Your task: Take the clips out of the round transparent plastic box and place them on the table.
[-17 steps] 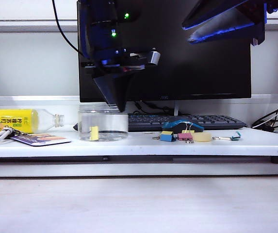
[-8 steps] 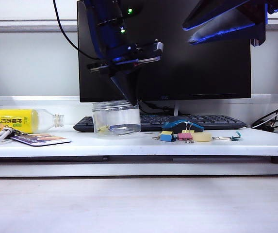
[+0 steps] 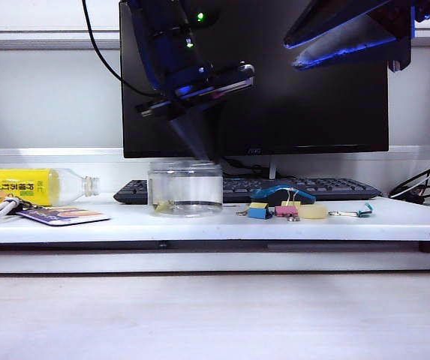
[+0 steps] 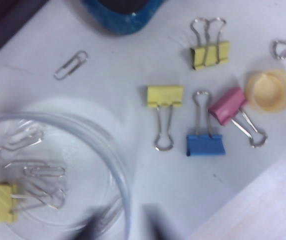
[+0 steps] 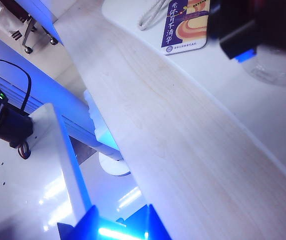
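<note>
White wall and a dark monitor (image 3: 305,90) sit behind the long white counter (image 3: 199,223) in the exterior view, where you see the round clear box (image 3: 185,188) standing upright near the middle, a keyboard (image 3: 305,187) behind it and a yellow-labelled bottle (image 3: 27,186) lying well off to its left. Your left fingers (image 3: 199,146) are at the box's right rim, one on each side of its wall; your right fingers (image 3: 350,37) are parked high at the top right, well apart from everything, so the left arm is clearly the nearer one. Just right of the box lies a small heap of coloured clips (image 3: 275,210) beside a pale tape roll (image 3: 312,212). In the left wrist view, you look straight down: one yellow clip (image 4: 3,202) lies inside the box (image 4: 118,170) against its wall, tangled with several wire paper clips (image 4: 33,170), its handles running across the floor of the box. Two more yellow clips (image 4: 165,96) (image 4: 210,54) already lie outside on the counter (image 4: 108,75), near a blue clip (image 4: 206,145) and a pink one (image 4: 227,105). The left fingers show only as two blurred dark tips with a gap between them, so they look spread and empty. In the right wrist view you get floor, counter edge and a card (image 5: 185,25); whether the right fingers are spread or together, you cannot tell.
</note>
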Robot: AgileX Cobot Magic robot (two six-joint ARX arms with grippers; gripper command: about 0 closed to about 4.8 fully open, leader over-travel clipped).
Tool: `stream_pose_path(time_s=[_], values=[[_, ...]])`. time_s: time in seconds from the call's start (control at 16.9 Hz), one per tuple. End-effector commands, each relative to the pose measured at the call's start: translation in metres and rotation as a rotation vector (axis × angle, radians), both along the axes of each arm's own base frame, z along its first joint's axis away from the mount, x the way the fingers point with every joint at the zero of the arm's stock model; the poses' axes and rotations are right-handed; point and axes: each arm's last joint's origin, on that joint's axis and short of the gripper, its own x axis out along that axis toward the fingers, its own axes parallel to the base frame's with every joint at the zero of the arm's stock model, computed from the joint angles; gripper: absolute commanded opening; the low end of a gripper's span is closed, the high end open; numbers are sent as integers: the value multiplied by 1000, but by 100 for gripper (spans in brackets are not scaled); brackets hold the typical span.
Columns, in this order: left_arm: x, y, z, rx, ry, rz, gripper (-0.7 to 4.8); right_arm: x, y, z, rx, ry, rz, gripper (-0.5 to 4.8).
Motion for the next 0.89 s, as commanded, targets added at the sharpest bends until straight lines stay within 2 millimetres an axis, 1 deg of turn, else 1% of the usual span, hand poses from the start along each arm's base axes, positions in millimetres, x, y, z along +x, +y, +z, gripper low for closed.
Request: stream_pose_path(time_s=[0.06,0.18,0.3,0.41,0.59,0.65,0.83,0.89], values=[[-1,0,3,2,-10,-23,216,0,0,2,7,-17,8,126],[-2,1,6,12,-28,-41,217,0,0,2,10,-26,8,126],[-6,7,19,63,-104,-26,221,2,1,4,11,-60,-6,126],[-13,17,36,91,-149,-17,221,6,0,5,-37,-112,-82,127],[-24,43,61,94,-142,18,220,13,2,8,-37,-176,-120,127],[-25,59,68,100,-134,50,220,18,4,8,-25,-193,-127,127],[-20,88,73,100,-89,97,220,33,17,1,-34,-181,-128,136],[-16,100,73,73,-61,99,220,43,22,-1,-43,-165,-126,149]])
